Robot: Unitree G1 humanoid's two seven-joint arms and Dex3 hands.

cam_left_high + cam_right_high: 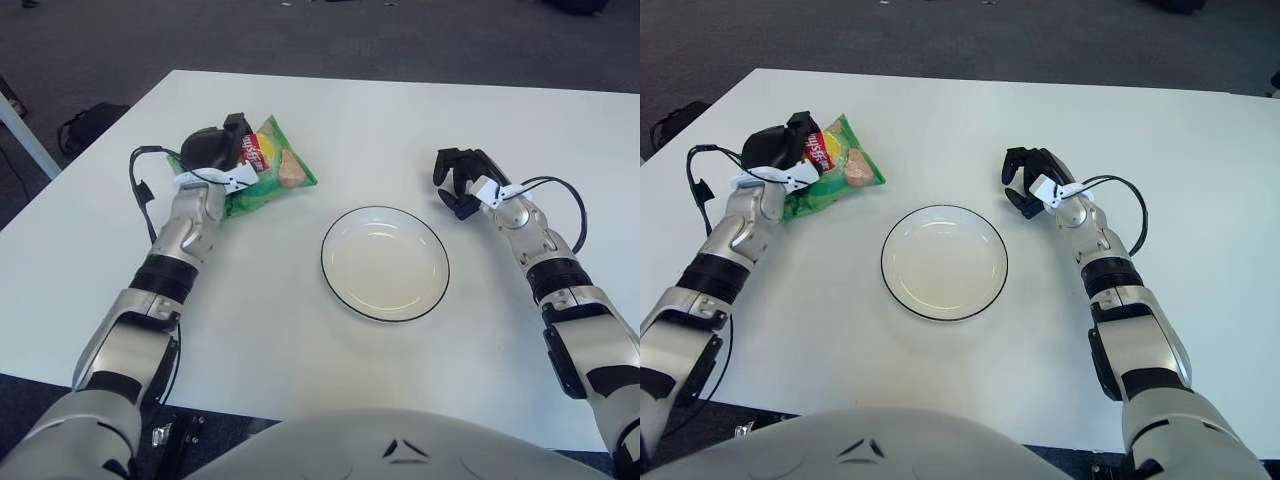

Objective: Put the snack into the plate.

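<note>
Green snack bag (pixel 268 172) pinched in left hand (pixel 222 152), tilted up left of the empty plate (pixel 385 263); transfer not done; right hand (pixel 460 181) curled, idle beside plate.

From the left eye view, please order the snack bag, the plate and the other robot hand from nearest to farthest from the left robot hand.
1. Snack bag: held in the left robot hand, at the table's left.
2. Plate: at the centre, to the right of that hand.
3. Right robot hand: beyond the plate, at the right side.
</note>
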